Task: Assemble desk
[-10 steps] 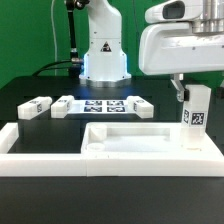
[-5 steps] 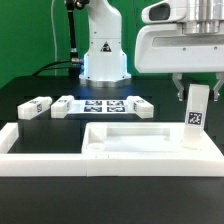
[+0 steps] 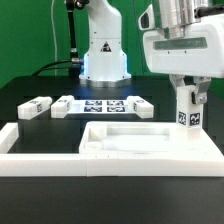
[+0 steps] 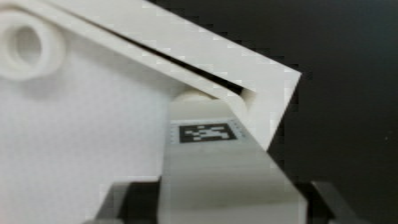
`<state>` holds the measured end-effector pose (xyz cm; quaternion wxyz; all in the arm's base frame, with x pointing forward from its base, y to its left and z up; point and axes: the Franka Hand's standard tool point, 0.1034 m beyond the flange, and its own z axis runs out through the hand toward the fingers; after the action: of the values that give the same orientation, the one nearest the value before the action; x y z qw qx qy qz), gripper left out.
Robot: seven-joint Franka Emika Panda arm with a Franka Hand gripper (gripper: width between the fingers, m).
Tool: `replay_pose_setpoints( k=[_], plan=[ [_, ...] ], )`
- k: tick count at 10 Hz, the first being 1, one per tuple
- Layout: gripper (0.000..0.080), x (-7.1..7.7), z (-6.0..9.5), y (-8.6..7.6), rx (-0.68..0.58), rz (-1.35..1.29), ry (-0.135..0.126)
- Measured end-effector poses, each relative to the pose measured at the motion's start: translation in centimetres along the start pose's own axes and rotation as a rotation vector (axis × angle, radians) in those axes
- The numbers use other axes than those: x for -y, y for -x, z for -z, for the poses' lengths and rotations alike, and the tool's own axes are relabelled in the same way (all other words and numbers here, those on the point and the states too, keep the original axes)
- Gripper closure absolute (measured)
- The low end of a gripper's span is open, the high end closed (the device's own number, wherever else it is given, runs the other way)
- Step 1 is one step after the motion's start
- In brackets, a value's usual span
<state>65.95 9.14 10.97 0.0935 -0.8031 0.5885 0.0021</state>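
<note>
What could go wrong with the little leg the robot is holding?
The short white square-section plastic leg could tilt or slip, since the pincer grips only its upper end. It stands at a corner of the wide white rimmed desk top, so a crooked push might jam it against the rim or shove the top sideways.

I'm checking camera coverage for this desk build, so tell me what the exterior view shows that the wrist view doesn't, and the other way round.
Only the exterior view: the arm's base, the marker board, a loose leg at the exterior view's left and the white border bar in front. Only the wrist view: a clear look into a round hole in the desk top. Both: the gripper around an upright tagged leg at a corner of the desk top.
</note>
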Motion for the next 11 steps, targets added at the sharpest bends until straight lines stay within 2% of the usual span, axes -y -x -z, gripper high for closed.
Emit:
replay_pose_setpoints(
  k=[3, 4, 5, 6, 7, 9, 11],
  plan=[
    [0.0502, -0.03, 0.01, -0.06, -0.001, 0.036, 0.002],
    [0.0309, 0.12, 0.18, 0.06, -0.037, 0.268, 0.027],
    [0.0196, 0.20, 0.18, 0.29, -0.039, 0.481, 0.036],
    [0.0196, 0.00, 0.13, 0.10, -0.031, 0.609, 0.044],
    [0.0164, 0.01, 0.14, 0.06, -0.032, 0.617, 0.044],
    [0.0154, -0.02, 0.15, -0.05, -0.033, 0.759, 0.050],
    [0.0151, 0.40, 0.04, 0.37, -0.063, 1.132, 0.072]
  ],
)
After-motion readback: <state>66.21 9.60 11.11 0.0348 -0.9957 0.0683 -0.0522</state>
